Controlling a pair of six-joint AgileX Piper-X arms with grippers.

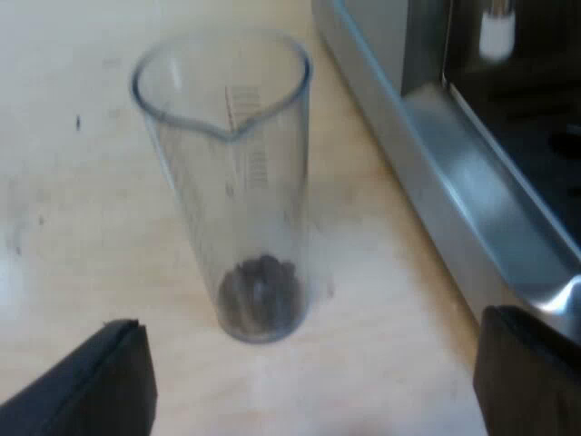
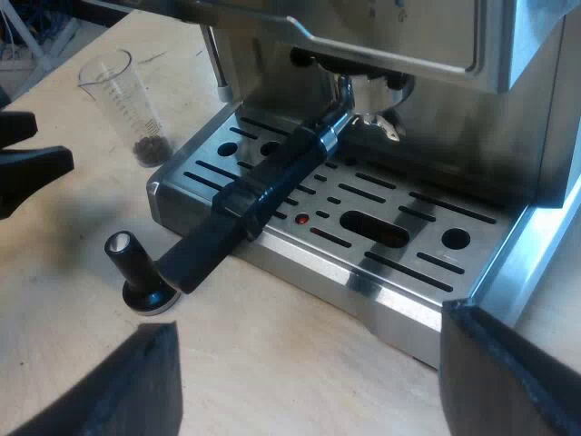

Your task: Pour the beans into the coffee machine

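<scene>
- Espresso machine [image 2: 399, 36]: steel front straight ahead of the right gripper [image 2: 309, 363], with its slotted drip tray [image 2: 408, 286] just beyond the fingers. Its base runs close beside one finger of the left gripper [image 1: 313, 359].
- Table [image 1: 73, 182]: pale wood, lightly scuffed, under both grippers. Past its edge, well away from the right gripper, a strip of floor [image 2: 54, 45] shows.
- Right gripper: fingers spread wide, nothing between them.
- Left gripper: fingers just as wide apart, empty, low over the table.
- Metal holder [image 2: 272, 182]: locked under the machine's front, dark handle slanting out over the tray toward the right gripper.
- Measuring glass [image 1: 227, 182]: upright on the table directly ahead of the left gripper, in line with the gap between its fingers, untouched.
- Tamper [image 2: 136, 268]: black knob, standing on the table at the handle's end.
- Coffee beans [image 1: 260, 286]: small dark heap in the glass's bottom.
</scene>
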